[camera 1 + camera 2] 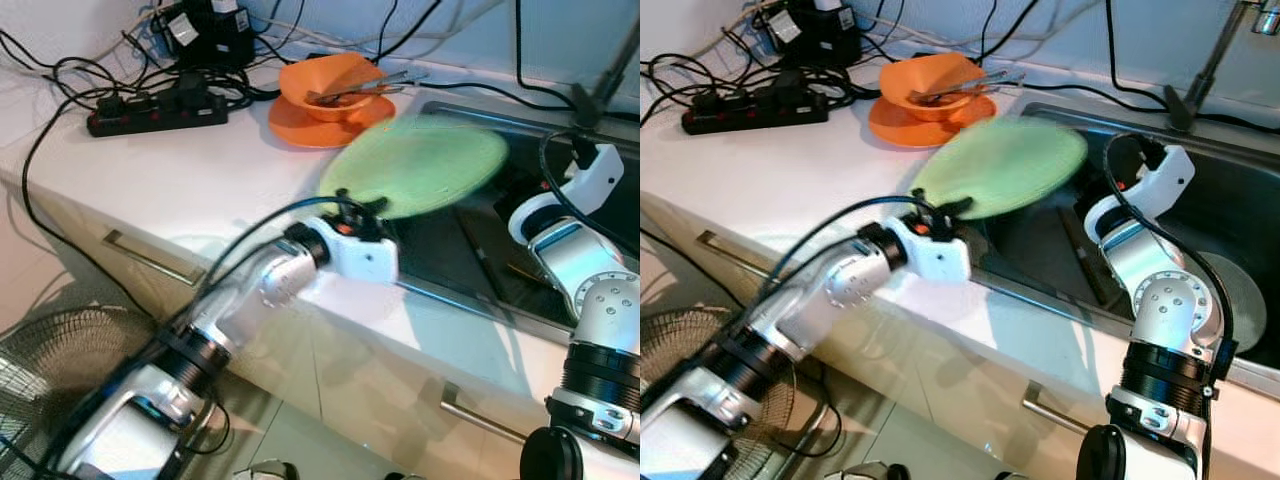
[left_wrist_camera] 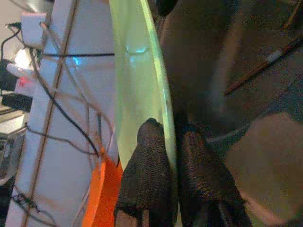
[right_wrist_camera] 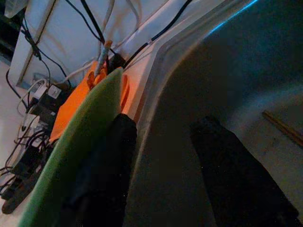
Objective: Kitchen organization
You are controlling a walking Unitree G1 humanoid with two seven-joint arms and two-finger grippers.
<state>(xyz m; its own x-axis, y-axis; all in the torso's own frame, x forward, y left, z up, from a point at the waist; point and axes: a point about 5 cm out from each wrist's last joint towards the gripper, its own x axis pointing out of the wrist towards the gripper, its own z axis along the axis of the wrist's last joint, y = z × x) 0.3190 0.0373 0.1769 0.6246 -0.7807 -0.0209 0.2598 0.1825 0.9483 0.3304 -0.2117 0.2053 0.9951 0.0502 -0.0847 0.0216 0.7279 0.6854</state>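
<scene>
A light green plate (image 1: 420,165) hangs tilted over the left rim of the dark sink (image 1: 450,260). My left gripper (image 2: 165,132) is shut on the plate's near edge, one finger on each face. Above the sink, my right gripper (image 3: 165,120) is open with nothing between its fingers. One of its fingers (image 3: 111,151) lies close beside the green plate (image 3: 80,146); I cannot tell whether they touch. An orange bowl (image 1: 335,80) holding metal utensils (image 1: 365,90) stands on an orange plate (image 1: 300,130) on the white counter behind.
A black power strip (image 1: 155,115) and tangled cables lie at the counter's back left. A thin stick (image 3: 284,127) lies on the sink floor. A faucet stem (image 1: 1200,60) rises behind the sink. A fan (image 1: 40,370) stands on the floor to the left, beside the drawer handles (image 1: 150,260).
</scene>
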